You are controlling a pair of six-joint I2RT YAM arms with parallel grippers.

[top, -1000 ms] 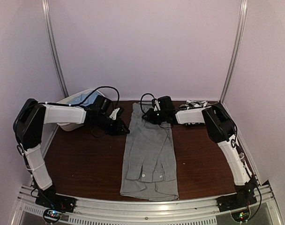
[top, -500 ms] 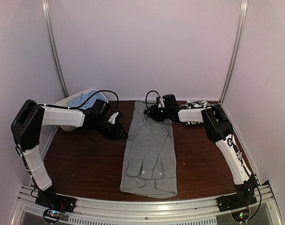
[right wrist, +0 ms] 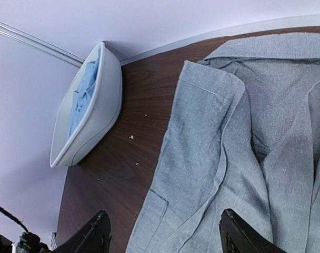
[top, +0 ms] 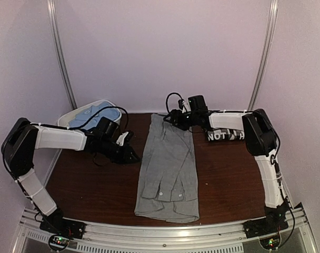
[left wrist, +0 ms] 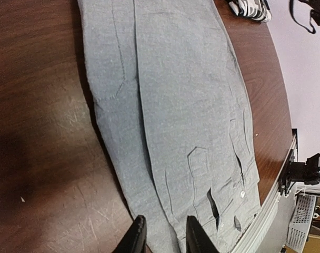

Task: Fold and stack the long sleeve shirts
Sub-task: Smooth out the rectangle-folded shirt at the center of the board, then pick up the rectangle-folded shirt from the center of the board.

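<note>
Starting at the worktop's far left corner, a white tub (top: 69, 118) holds the light blue shirt (top: 91, 114). The left gripper (top: 131, 153) hovers low by the left edge of the grey shirt (top: 168, 163), with its jaws narrow and pinching nothing. That shirt lies flat down the middle of the worktop, collar at the far edge, hem close to the near edge, and both sides folded in to make 1 long strip. The right gripper (right wrist: 164, 224) hangs over the collar end with jaws wide and empty. A black cloth with white lettering (top: 226, 135) sits bunched toward the far right corner.

The grey cloth looks light and limp, likely to sag and slide on the polished wood. A pinch through all layers at 2 corners of 1 end would probably keep the tucked sleeves from spilling.

The left wrist view shows the buttoned cuffs and overlapping folds near the hem. The right wrist view alone shows the collar's turned edge. The top view gives the whole layout.
</note>
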